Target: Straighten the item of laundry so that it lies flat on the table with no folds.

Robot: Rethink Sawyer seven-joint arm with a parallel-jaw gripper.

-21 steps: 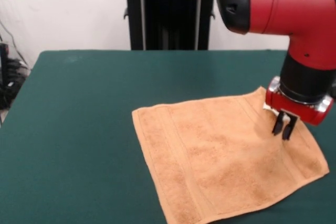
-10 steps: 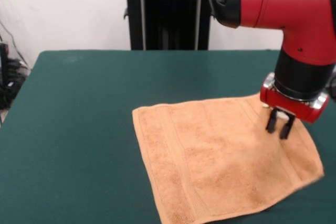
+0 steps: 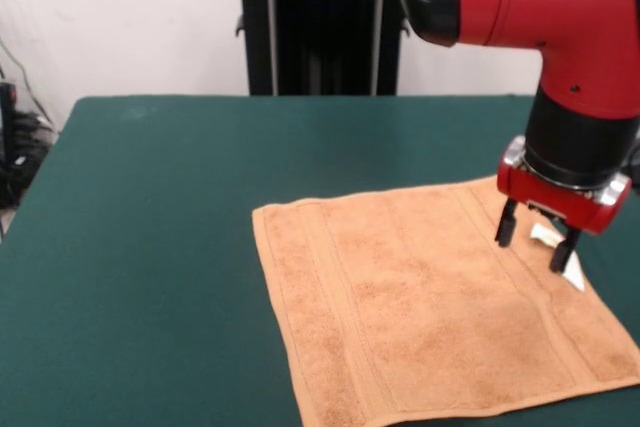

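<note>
On green table (image 3: pixel 150 247) | towel (image 3: pixel 420 307) flat | claw (image 3: pixel 535 242) spread, empty | white wall (image 3: pixel 120 17)

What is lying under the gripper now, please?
Under the open gripper lies the orange towel, spread on the green table, with a small white tag between the fingers. Anything beneath the towel is covered.

A: What's the towel (image 3: pixel 430 307) made of?
B: Orange-tan terry cloth, matt and nubbly, with flatter woven bands near two edges. The small tag (image 3: pixel 556 247) looks like smooth white fabric.
A: And the bench (image 3: pixel 150 247)?
B: Dark green, felt-like, matt. The arm (image 3: pixel 540 7) has glossy red shell; the pincer (image 3: pixel 536 244) fingers look matt black.
</note>
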